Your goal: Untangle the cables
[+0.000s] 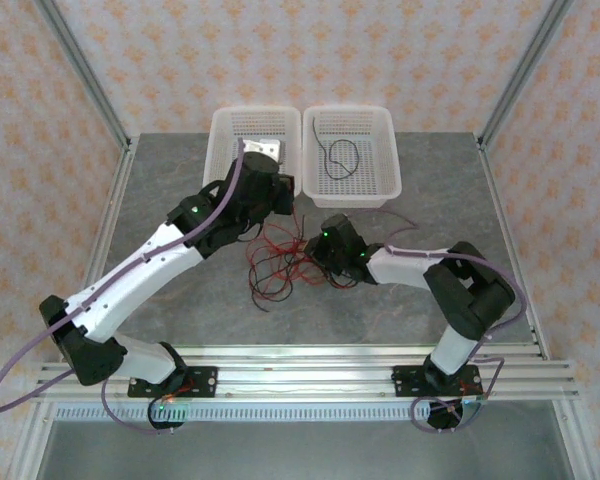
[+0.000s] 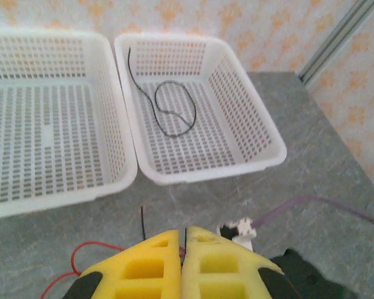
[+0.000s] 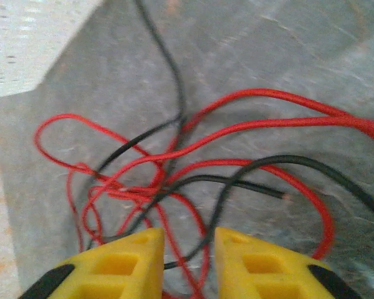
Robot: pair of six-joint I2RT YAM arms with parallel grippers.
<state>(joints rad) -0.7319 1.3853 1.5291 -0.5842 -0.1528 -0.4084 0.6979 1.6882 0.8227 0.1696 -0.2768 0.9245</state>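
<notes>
Cables (image 1: pixel 280 262): red and black strands. Tabletop (image 1: pixel 450 180): grey, marbled veining. Baskets at its far edge, left (image 1: pixel 220 150) and right (image 1: pixel 385 150): white, perforated grid. Walls (image 1: pixel 380 50): cream, orange floral repeat. Left gripper (image 2: pixel 183 232), right gripper (image 3: pixel 188 232): yellow fingers.

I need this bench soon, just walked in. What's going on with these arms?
Two arms are working on a tangle of red and black cables on the table. The right gripper has its jaws apart around some strands; the left gripper is shut. One black cable lies in the right basket.
</notes>
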